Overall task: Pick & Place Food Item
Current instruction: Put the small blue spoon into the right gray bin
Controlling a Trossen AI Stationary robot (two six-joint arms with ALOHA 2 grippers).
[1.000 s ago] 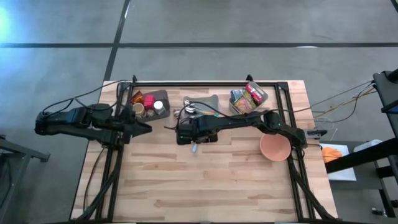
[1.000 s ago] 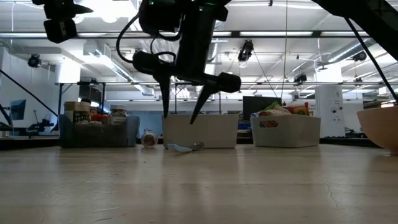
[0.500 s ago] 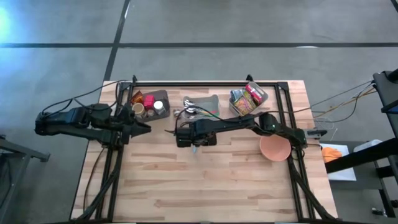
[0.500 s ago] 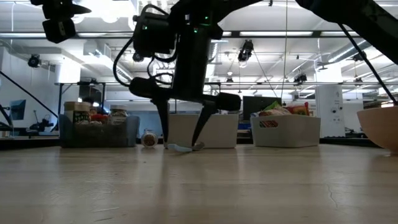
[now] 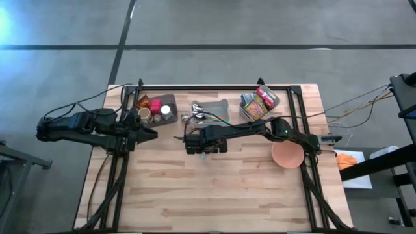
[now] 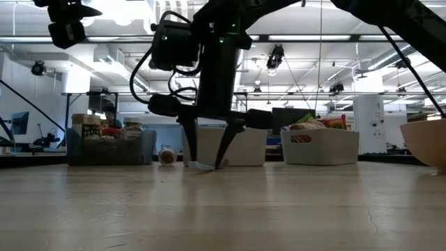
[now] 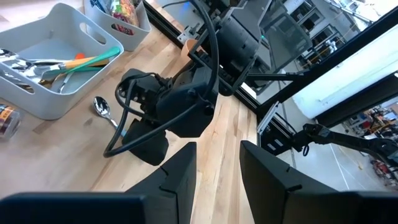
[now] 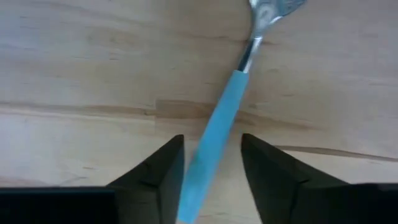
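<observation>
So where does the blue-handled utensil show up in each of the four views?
High view: blue-handled utensil barely peeks out under the right gripper, in front of the cutlery tray.
Low view: it lies flat on the table between the gripper's fingertips.
Left wrist view: partly hidden behind the right gripper.
Right wrist view: handle runs diagonally between the two fingers.
Shared landmark: the right gripper itself, straddling it.

right claw (image 6: 207,164) | lowered to table | fingers narrowed around blue-handled spoon (image 8: 214,134)
</observation>
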